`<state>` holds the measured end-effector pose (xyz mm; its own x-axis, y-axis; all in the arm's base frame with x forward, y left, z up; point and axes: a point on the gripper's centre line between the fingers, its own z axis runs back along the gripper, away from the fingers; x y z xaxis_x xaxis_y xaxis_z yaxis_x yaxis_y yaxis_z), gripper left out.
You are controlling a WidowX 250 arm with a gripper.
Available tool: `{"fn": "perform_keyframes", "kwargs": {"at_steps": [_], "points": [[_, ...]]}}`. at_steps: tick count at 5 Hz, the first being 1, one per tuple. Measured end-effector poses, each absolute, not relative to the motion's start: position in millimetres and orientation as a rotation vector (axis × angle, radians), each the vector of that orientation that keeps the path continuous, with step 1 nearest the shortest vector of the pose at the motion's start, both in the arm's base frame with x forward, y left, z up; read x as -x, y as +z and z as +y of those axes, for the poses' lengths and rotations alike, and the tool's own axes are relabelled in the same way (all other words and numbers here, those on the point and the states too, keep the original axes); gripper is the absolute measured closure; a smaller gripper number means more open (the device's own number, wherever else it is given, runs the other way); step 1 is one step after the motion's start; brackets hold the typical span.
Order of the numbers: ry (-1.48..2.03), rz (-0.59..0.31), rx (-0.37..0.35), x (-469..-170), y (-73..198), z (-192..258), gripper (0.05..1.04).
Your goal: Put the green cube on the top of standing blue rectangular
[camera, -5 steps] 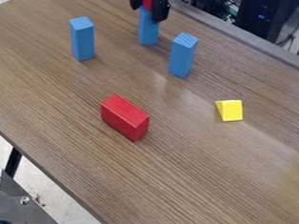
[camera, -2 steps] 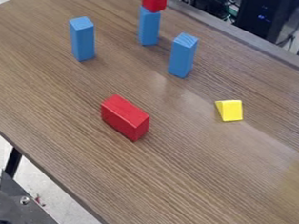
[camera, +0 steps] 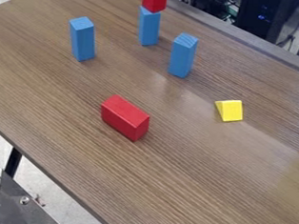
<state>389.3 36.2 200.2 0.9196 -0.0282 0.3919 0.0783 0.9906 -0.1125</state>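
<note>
- From where I stood, the coming move turned on height: all three blue blocks had their long axes upright, so the cube would need to come down from above onto a narrow end
- The left blue block (camera: 83, 40) and the right blue block (camera: 181, 57) stood well apart on the surface (camera: 192, 178), the rear blue block (camera: 148, 29) between and behind them
- A red cube (camera: 154, 1) sat on the rear one, so I'd have guessed either of the others as the target
- Where the green cube was, I couldn't tell, nor which way it lay from the hand
- Whether the hand was open, closed or gripping anything, I couldn't tell either
- The red cube reached the view's top edge; its seating was hard to judge
</note>
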Motion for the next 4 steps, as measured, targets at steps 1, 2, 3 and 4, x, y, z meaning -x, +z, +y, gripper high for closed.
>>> {"fn": "perform_keyframes", "kwargs": {"at_steps": [1, 2, 3, 4], "points": [[-0.186, -0.369, 0.143, -394.6, 193.3, -9.5, 0.085], [-0.445, -0.28, 0.104, -410.5, 156.9, -61.5, 0.085], [-0.682, -0.22, 0.015, -416.3, 125.1, -113.8, 0.085], [-0.844, -0.181, -0.026, -414.0, 99.0, -165.3, 0.085]]}}
